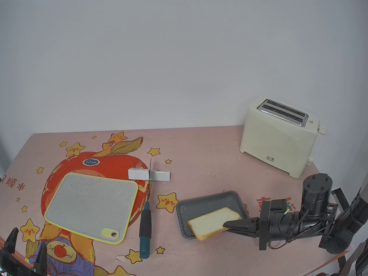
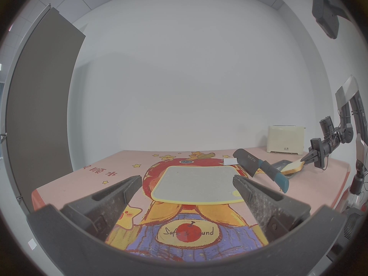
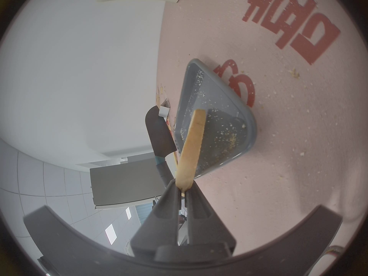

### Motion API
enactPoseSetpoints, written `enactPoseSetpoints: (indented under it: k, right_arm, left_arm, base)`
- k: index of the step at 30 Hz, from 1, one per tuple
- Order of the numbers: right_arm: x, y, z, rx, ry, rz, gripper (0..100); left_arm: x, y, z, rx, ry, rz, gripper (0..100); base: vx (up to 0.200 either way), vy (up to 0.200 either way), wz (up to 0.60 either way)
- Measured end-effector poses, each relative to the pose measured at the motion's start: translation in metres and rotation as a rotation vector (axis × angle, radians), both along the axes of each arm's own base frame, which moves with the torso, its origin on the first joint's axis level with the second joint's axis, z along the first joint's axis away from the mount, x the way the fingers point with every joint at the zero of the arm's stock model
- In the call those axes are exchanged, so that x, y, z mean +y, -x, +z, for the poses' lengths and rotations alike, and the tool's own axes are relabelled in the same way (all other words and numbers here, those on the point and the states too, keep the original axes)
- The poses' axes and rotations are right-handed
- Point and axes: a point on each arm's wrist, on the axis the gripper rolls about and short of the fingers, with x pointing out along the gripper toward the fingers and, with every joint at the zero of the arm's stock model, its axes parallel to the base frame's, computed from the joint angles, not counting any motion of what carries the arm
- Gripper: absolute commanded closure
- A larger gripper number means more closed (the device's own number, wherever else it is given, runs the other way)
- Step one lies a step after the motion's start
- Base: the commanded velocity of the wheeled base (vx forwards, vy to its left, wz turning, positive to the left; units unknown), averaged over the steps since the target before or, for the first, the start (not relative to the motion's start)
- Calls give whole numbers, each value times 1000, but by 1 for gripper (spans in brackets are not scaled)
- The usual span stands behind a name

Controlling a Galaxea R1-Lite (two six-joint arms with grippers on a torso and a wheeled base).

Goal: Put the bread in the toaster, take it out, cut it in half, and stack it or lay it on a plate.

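You've got the bread (image 1: 214,223) as one whole pale slice, pinched at its edge by the right gripper (image 1: 230,224) and sitting over the near edge of the grey plate (image 1: 199,206). The cream toaster (image 1: 281,135) stands upright at back right. The teal-handled knife (image 1: 145,227) lies just right of the cutting board (image 1: 92,204).

My right pincer (image 1: 227,224), clamped on the bread (image 1: 214,223), is low over the tray (image 1: 207,204). Bare table (image 1: 207,158) lies between tray and toaster (image 1: 281,135), wide enough to pass; the wall is just behind it. Leftward the knife (image 1: 145,227), blade upright in a white block (image 1: 138,174), bars the way to the cutting board (image 1: 92,206).
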Motion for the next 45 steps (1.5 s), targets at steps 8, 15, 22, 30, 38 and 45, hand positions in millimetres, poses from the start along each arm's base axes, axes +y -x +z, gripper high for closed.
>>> enactPoseSetpoints:
  k: [8,15,22,30,38,45]
  right_arm:
    - [-2,1,8,-195,65,24,100]
    - [-3,1,15,-400,168,-12,100]
    - [-6,9,32,-606,219,18,100]
    - [-11,16,39,-898,393,67,100]
    - [-12,20,40,-1044,506,81,100]
    - [-20,17,49,-1081,509,33,100]
  left_arm:
    - [0,0,0,0,0,0,0]
    - [0,0,0,0,0,0,0]
    - [0,0,0,0,0,0,0]
    - [0,0,0,0,0,0,0]
    - [0,0,0,0,0,0,0]
    - [0,0,0,0,0,0,0]
  base:
    - [0,0,0]
    - [0,0,0]
    - [0,0,0]
    - [0,0,0]
    - [0,0,0]
    - [0,0,0]
